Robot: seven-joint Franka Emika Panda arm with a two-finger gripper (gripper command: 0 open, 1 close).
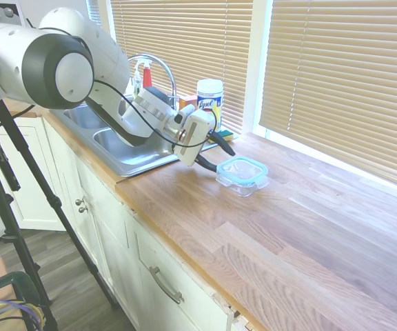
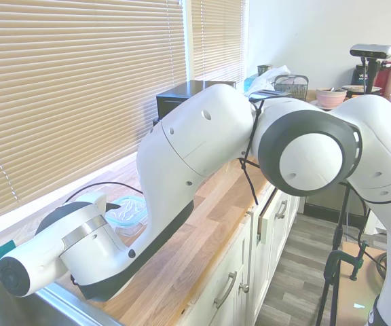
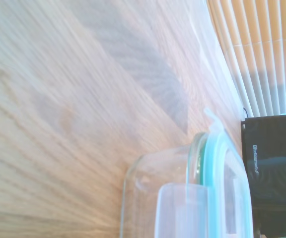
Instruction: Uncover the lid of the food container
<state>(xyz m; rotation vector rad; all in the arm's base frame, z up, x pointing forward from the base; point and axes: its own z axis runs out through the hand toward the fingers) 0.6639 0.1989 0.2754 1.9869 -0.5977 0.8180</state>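
Note:
The food container point(image 1: 242, 181) is a small clear bowl on the wooden counter, just right of the sink. Its lid point(image 1: 242, 167), clear with a teal rim, sits on top of it. My gripper point(image 1: 224, 160) is at the container's sink-side edge, low over the counter, with its black fingers point(image 1: 225, 144) spread open and nothing held between them. From the other side, the arm hides part of the container point(image 2: 129, 216). In the wrist view the lid point(image 3: 227, 188) and the glass bowl point(image 3: 143, 198) show close up, seen edge-on.
A steel sink point(image 1: 126, 148) with a faucet point(image 1: 158, 67) lies left of the container. A yellow Lysol canister point(image 1: 210, 96) and a spray bottle point(image 1: 146, 74) stand behind it. Window blinds run along the counter's back. A black appliance point(image 2: 182, 92) stands further along.

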